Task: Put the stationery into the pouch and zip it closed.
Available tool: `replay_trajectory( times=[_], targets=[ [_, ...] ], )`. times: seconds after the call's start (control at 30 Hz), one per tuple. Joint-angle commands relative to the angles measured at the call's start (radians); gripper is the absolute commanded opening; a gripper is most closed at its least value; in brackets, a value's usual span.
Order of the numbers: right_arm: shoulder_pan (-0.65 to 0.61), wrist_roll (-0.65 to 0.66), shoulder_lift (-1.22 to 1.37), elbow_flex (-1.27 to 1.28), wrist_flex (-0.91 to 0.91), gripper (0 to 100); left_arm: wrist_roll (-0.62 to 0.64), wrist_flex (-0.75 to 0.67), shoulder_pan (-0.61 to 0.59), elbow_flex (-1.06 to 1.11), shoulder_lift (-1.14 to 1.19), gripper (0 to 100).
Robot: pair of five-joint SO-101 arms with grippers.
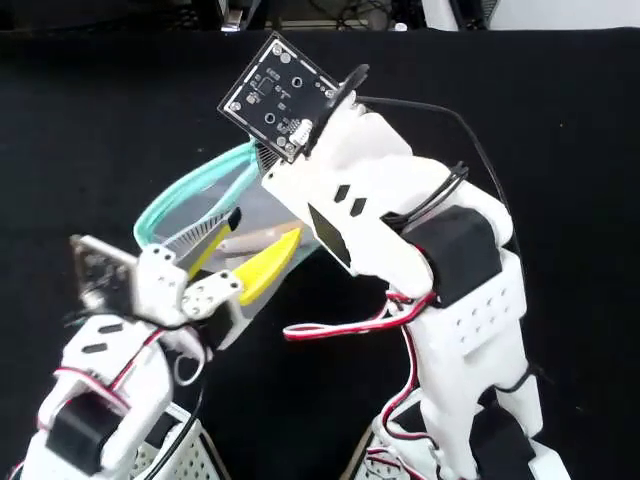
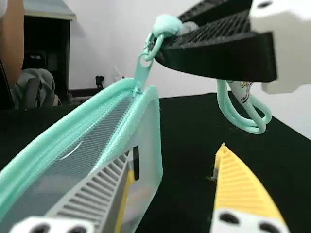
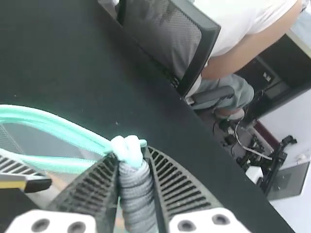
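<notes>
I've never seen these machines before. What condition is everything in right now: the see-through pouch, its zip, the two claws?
pouch: held by its zip pull, with a pale item inside.
zip pull: pinched in the right gripper, at the pouch's end.
zip: open.
right gripper: shut on the zip pull.
left gripper: open, one finger in front of the pouch wall, the other clear of it.

black table (image 1: 100,120); mesh office chair (image 3: 160,34) beyond it; cables (image 3: 245,143) on floor
</notes>
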Motion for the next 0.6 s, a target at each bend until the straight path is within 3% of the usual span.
replay_trajectory(
  times=[0.0, 0.23, 0.43, 0.57],
  targets=[
    [0.005, 0.003, -0.012, -0.015, -0.028, 1.2, 0.0, -0.04, 0.013, -0.008, 0.054, 27],
    [0.005, 0.003, -0.012, -0.015, -0.026, 1.2, -0.008, -0.043, -0.004, -0.008, 0.066, 27],
    [0.005, 0.003, -0.008, -0.005, -0.026, 1.2, -0.006, 0.0, -0.16, -0.079, -0.034, 27],
    [0.005, 0.003, -0.005, -0.005, -0.035, 1.2, -0.006, 0.068, -0.179, -0.122, -0.117, 27]
  ],
)
